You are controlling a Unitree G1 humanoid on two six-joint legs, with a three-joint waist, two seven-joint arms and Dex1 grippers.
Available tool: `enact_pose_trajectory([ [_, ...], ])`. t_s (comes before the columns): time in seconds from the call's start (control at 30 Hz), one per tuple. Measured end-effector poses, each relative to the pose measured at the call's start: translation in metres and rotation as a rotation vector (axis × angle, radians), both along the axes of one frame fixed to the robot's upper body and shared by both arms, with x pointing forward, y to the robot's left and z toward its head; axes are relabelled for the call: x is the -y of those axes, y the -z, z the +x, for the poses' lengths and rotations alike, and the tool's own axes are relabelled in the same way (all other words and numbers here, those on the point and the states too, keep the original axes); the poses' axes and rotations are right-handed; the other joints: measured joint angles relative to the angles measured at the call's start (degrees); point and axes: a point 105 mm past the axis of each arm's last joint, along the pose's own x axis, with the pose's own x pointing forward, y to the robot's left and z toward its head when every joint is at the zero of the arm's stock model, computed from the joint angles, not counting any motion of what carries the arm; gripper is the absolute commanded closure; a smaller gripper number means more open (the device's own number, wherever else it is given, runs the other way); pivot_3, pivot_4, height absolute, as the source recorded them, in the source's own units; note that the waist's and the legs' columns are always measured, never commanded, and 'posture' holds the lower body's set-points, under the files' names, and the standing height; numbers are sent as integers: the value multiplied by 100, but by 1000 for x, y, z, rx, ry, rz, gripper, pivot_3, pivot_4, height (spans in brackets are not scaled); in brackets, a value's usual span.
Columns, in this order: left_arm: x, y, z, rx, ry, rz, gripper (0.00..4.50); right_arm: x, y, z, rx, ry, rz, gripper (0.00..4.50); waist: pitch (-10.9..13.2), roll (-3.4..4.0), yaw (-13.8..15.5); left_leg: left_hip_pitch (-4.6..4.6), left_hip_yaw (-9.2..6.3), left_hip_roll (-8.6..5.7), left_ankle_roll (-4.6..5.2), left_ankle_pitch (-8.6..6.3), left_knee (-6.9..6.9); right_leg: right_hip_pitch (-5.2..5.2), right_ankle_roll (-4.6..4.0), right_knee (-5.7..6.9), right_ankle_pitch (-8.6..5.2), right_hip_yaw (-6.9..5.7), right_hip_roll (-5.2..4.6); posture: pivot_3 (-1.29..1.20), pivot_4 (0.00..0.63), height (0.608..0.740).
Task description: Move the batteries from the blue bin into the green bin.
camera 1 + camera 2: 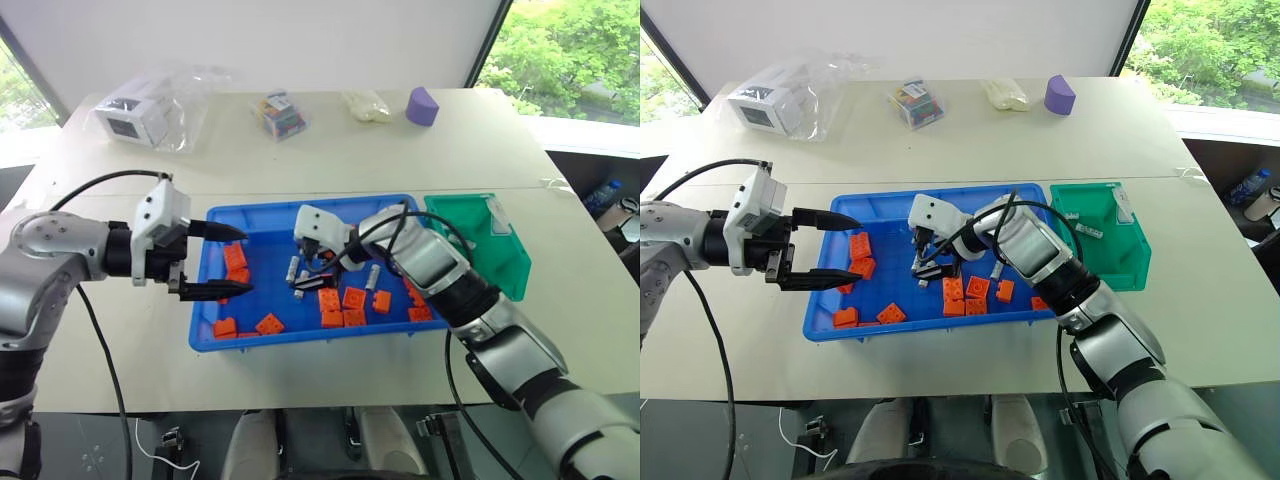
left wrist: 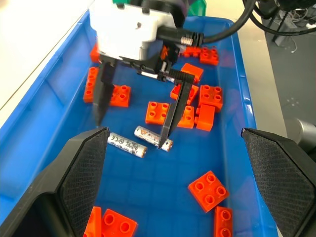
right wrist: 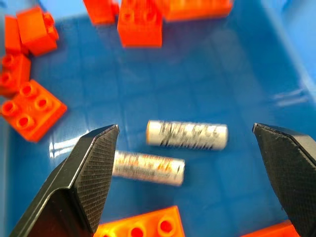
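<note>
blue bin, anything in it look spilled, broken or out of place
Nothing stands out. The blue bin sits flat, holding scattered orange bricks and a few batteries on its floor, intact. The right hand hangs open over them, and nothing has spilled onto the table.
</note>
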Motion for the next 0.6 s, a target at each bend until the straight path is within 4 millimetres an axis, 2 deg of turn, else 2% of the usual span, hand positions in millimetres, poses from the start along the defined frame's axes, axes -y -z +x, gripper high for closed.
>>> enact_pose_trajectory([
  [0.17,1,0,1,4,-2,-8,0,-6,10,3,-22,6,-40,41,0,0,0,0,2,0,0,0,0,0,-2,0,-1,0,-1,0,150,734],
  [0.37,1,0,1,8,-2,-8,0,-1,24,7,-36,27,-94,41,0,0,0,0,2,-1,0,0,0,0,-1,0,-1,0,-1,0,150,734],
  [0.5,1,0,1,8,-4,-8,0,-5,26,9,-21,12,-98,41,-1,-1,-9,2,2,0,0,0,0,0,-1,4,0,0,-1,0,150,734],
  [0.6,1,0,1,7,-4,-9,0,-7,27,9,-23,1,-91,1362,-1,-1,-9,5,1,0,0,0,0,0,-1,11,0,0,-1,0,150,734],
])
